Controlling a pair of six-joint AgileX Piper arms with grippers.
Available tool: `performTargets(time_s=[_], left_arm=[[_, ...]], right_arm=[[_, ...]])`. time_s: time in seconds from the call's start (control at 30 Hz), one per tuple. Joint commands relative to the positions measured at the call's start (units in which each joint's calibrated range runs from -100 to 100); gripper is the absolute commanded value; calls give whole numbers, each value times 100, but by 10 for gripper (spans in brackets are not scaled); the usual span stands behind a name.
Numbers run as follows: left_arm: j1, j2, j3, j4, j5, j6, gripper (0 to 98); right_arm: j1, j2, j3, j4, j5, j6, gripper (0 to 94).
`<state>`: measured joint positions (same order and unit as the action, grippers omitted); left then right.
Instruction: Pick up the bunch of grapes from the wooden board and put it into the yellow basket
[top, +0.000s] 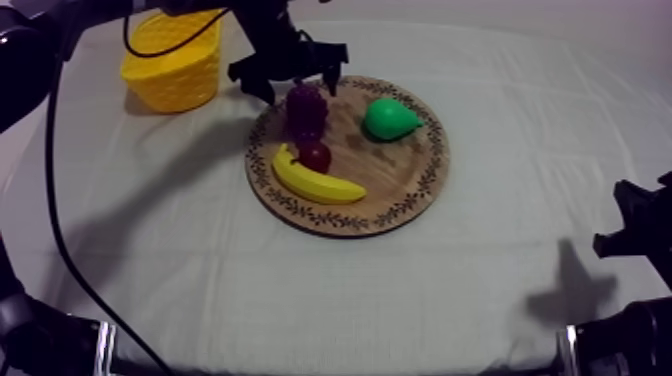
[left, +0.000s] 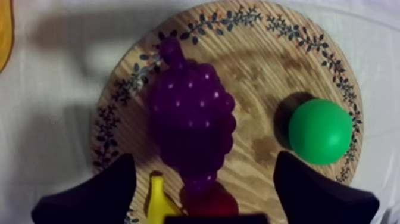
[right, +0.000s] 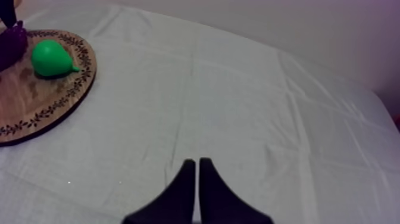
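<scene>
The task is only just begun. The grapes (top: 306, 110) are not yet picked up. They are seen lying on the board (top: 400, 185), on the side nearest the basket (top: 175, 65), with their thin end touching the small red fruit (top: 316, 155).

The left tool (left: 205, 156) is held right over the grapes. Its two fingers are spread wide apart, one at each side of the bunch, and nothing is clamped between them. The right tool (right: 198, 162) is kept low over the bench (top: 200, 270), well apart from the board, with its fingers pressed together on nothing.

Much is judged to be left. The grapes must be gripped, lifted, carried to the basket and let go there.

The grapes are purple, shiny and bumpy, like many little balls stuck together. The board is round, flat wood with lines of grain, and small leaves are painted round its rim. The pear (top: 388, 118) is green and smooth. The banana (top: 315, 180) is yellow and curved. The basket is yellow, with a woven look. The bench is covered by a pale, creased cloth.
</scene>
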<state>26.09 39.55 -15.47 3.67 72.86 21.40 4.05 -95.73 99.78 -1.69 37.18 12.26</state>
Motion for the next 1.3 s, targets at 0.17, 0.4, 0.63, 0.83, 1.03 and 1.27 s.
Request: performTargets(time_s=[0.17, 0.4, 0.63, 0.83, 1.03, 1.27], left_arm=[[41, 401, -263, 32, -2, 165, 872], [18, 666, -366, 25, 35, 386, 873], [8, 776, -439, -14, 42, 427, 880], [17, 847, -540, -36, 43, 347, 883], [37, 872, -555, -70, -21, 312, 823], [49, 849, -518, -72, -207, 243, 710]], right_arm=[[1, -2, -1, 1, 0, 2, 5], [1, -2, -1, 1, 0, 2, 5], [1, -2, -1, 1, 0, 2, 5], [1, -2, -1, 1, 0, 2, 5], [1, -2, -1, 1, 0, 2, 5], [1, -2, -1, 1, 0, 2, 5]])
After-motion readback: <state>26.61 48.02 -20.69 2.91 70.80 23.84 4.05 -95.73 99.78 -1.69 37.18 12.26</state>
